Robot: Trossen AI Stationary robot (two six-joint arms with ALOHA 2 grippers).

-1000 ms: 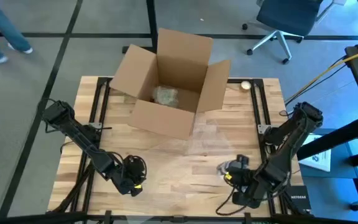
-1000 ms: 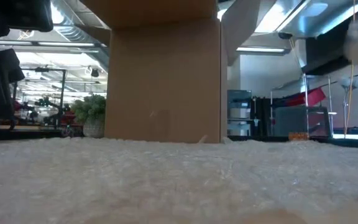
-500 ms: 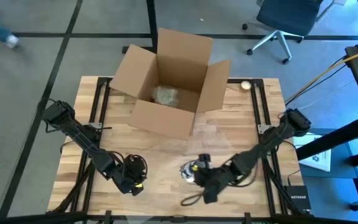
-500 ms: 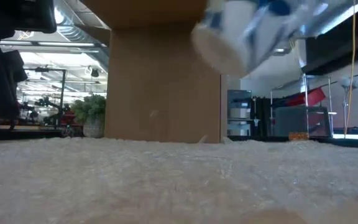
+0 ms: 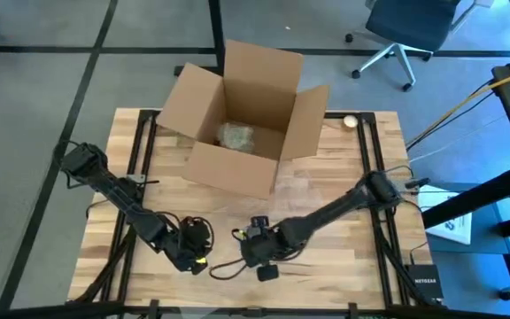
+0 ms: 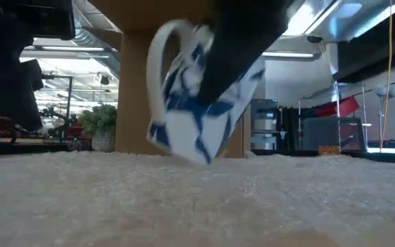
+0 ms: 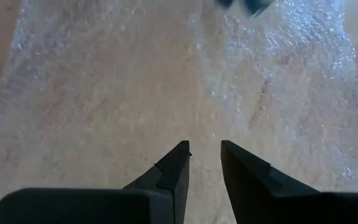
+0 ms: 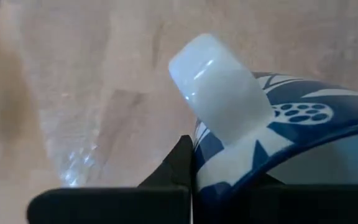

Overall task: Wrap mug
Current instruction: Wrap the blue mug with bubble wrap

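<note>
- Right arm stretches long and low across the table [image 5: 343, 168] from its right edge toward the middle, wrist bent down, in front of the cardboard box [image 5: 242, 115].
- Right gripper [image 5: 253, 237] pinches the mug [image 6: 197, 92], fingers closed on its rim/wall; one dark finger [image 8: 182, 163] shows pressed against the mug wall in the right wrist view.
- Mug is white with blue pattern, tilted, handle [image 6: 158, 58] pointing away from the gripper; it hangs just above the bubble wrap [image 6: 197, 199], not clearly touching it.
- Mug sits in front of the box, near the table's middle, closer to the front edge.
- Left arm is folded low, elbow out toward the left edge, gripper [image 5: 193, 252] just beside the right gripper, in front of the box.
- Left gripper fingers [image 7: 173, 174] slightly apart, narrow gap, holding nothing, pointing down at the bubble wrap.
- Box is open, flaps up, with a wrapped bundle [image 5: 235, 136] inside.
</note>
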